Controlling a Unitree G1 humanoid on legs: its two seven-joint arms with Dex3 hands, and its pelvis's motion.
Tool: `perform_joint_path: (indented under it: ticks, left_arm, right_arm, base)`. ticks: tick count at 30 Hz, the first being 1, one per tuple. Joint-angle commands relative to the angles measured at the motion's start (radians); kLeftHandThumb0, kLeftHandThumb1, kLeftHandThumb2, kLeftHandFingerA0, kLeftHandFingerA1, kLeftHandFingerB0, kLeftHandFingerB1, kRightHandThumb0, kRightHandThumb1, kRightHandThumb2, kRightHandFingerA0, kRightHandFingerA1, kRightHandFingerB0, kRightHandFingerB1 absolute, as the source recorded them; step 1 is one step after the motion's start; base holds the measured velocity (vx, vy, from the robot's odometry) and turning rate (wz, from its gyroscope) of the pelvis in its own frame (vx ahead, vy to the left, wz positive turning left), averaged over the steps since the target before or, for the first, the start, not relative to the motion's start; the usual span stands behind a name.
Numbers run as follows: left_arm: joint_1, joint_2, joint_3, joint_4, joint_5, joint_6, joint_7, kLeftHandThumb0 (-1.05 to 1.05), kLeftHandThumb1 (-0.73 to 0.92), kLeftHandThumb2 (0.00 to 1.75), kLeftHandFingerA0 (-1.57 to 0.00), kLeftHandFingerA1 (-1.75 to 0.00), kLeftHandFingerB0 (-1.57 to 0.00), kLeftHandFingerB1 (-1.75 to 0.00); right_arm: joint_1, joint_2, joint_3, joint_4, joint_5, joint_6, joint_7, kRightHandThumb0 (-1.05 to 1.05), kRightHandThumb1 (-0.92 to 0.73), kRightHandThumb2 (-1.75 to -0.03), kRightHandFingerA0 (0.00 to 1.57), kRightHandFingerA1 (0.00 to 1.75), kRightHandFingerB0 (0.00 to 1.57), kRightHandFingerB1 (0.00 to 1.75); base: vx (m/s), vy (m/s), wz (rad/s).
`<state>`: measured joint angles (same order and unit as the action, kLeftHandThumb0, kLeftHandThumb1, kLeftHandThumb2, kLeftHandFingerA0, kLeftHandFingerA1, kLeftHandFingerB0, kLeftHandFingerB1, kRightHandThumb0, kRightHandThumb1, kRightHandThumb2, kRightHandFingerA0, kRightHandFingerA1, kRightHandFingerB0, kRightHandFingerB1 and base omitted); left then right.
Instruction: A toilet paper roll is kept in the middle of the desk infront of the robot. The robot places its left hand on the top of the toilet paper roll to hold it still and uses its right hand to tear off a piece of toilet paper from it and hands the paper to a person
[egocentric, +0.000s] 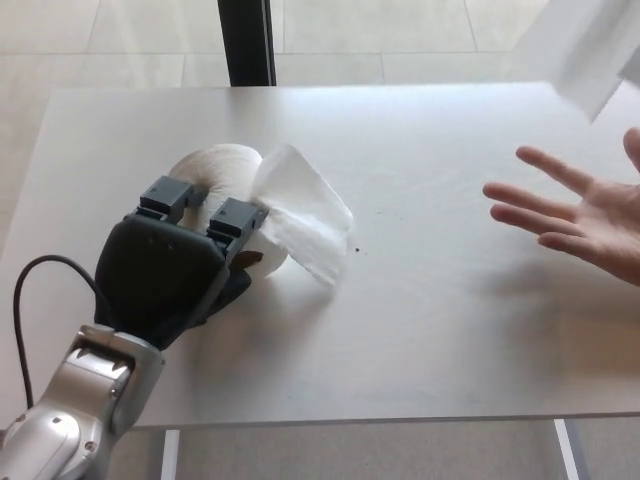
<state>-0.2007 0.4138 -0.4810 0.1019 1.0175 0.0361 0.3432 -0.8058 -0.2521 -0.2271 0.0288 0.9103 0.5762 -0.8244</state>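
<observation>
The white toilet paper roll (222, 172) lies on the desk (420, 320) left of centre. A loose tail of paper (305, 222) spreads from it onto the desk to the right. My black left hand (170, 265) is at the near side of the roll, its fingers (236, 217) reaching forward against it. A blurred white sheet of paper (580, 48) hangs in the air at the top right corner; what holds it is outside the picture. A person's open hand (590, 215) is stretched out palm up below that sheet. My right hand does not show.
A dark upright post (246, 42) stands behind the desk's far edge. A black cable (20, 300) loops beside my left forearm at the desk's left edge. Pale tiled floor lies beyond the desk.
</observation>
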Motion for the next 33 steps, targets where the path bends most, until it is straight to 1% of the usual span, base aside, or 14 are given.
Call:
perform_joint_path:
  ticks: [1,2,3,4,14,18,19,20,21,22,23,24,25,33]
  left_arm:
    - [0.092,0.035,-0.041,0.031,-0.012,-0.013,-0.12,-0.53,0.85,0.65,-0.59,-0.71,-0.53,-0.57]
    - [0.094,0.039,-0.039,0.031,-0.012,-0.019,-0.112,-0.52,0.86,0.64,-0.6,-0.71,-0.55,-0.58]
    - [0.096,0.043,-0.039,0.029,-0.011,-0.02,-0.113,-0.52,0.86,0.65,-0.59,-0.71,-0.54,-0.58]
    - [0.097,0.043,-0.038,0.032,-0.013,-0.021,-0.108,-0.52,0.86,0.64,-0.6,-0.72,-0.54,-0.58]
    - [0.11,0.047,-0.044,0.026,-0.005,-0.013,-0.122,-0.54,0.86,0.65,-0.58,-0.7,-0.53,-0.57]
    - [0.118,0.047,-0.044,0.017,-0.002,-0.006,-0.126,-0.53,0.86,0.66,-0.58,-0.7,-0.53,-0.57]
    - [0.121,0.051,-0.041,0.017,-0.008,-0.012,-0.125,-0.52,0.86,0.64,-0.59,-0.7,-0.53,-0.57]
    - [0.121,0.05,-0.043,0.025,-0.004,-0.018,-0.105,-0.53,0.65,1.01,-0.57,-0.73,-0.52,-0.66]
    - [0.119,0.051,-0.043,0.026,-0.003,-0.02,-0.104,-0.53,0.65,1.01,-0.57,-0.73,-0.52,-0.66]
    - [0.12,0.05,-0.041,0.025,-0.008,-0.015,-0.114,-0.52,0.86,0.65,-0.59,-0.71,-0.53,-0.57]
    - [0.121,0.05,-0.04,0.025,-0.008,-0.015,-0.115,-0.52,0.86,0.65,-0.59,-0.71,-0.53,-0.57]
    - [0.126,0.056,-0.039,0.015,-0.01,-0.009,-0.134,-0.51,0.86,0.65,-0.58,-0.7,-0.51,-0.57]
    - [0.128,0.058,-0.042,0.015,-0.004,-0.009,-0.134,-0.51,0.86,0.65,-0.58,-0.69,-0.52,-0.56]
    - [0.131,0.057,-0.049,0.002,0.001,0.0,-0.146,-0.52,0.86,0.65,-0.58,-0.69,-0.51,-0.56]
  right_arm:
    - [0.312,-0.203,0.449,-0.014,-0.326,0.187,0.26,-0.26,-0.53,-0.94,1.0,1.7,0.72,1.17]
    - [0.324,-0.225,0.487,-0.01,-0.365,0.154,0.279,-0.29,-0.49,-1.05,0.99,1.75,0.73,1.48]
    - [0.326,-0.256,0.536,-0.001,-0.414,0.123,0.301,-0.34,-0.46,-1.11,1.26,1.4,0.88,1.17]
    - [0.314,-0.281,0.579,0.022,-0.459,0.107,0.312,-0.27,-0.5,-1.09,0.94,1.72,0.7,1.19]
    - [0.268,-0.418,0.81,0.022,-0.597,0.109,0.385,-0.28,-0.64,-0.78,0.93,1.64,0.75,1.11]
    - [0.292,-0.433,0.845,0.027,-0.652,0.05,0.362,-0.23,-0.7,-0.73,0.82,1.5,0.74,0.78]
    - [0.264,-0.461,0.902,0.012,-0.687,0.085,0.38,-0.26,-0.7,-0.64,0.71,1.38,0.49,0.49]
    - [0.249,-0.477,0.929,0.001,-0.701,0.112,0.388,-0.28,-0.71,-0.63,0.58,1.37,0.4,0.4]
    - [0.247,-0.48,0.934,0.001,-0.701,0.114,0.388,-0.28,-0.71,-0.63,0.58,1.37,0.4,0.4]
    - [0.185,-0.499,1.027,-0.008,-0.734,0.23,0.4,-0.46,-0.7,-0.61,0.17,0.62,0.29,0.3]
    - [0.176,-0.503,1.041,-0.009,-0.738,0.243,0.402,-0.46,-0.7,-0.61,0.17,0.62,0.29,0.3]
    - [0.155,-0.503,1.061,-0.028,-0.718,0.294,0.412,-0.58,-0.61,-0.77,0.0,0.03,0.13,0.33]
    - [0.128,-0.528,1.109,-0.057,-0.724,0.335,0.447,-0.86,-0.52,-0.78,0.0,0.13,0.05,0.09]
    - [0.074,-0.585,1.162,-0.154,-0.689,0.432,0.514,-1.05,-0.6,-0.99,0.0,0.31,0.0,0.0]
  base:
    - [0.0,0.0,0.0]
    - [0.0,0.0,0.0]
    - [0.0,0.0,0.0]
    - [0.0,0.0,0.0]
    - [0.0,0.0,0.0]
    - [0.0,0.0,0.0]
    - [0.0,0.0,0.0]
    - [0.0,0.0,0.0]
    - [0.0,0.0,0.0]
    - [0.0,0.0,0.0]
    - [0.0,0.0,0.0]
    - [0.0,0.0,0.0]
    - [0.0,0.0,0.0]
    - [0.0,0.0,0.0]
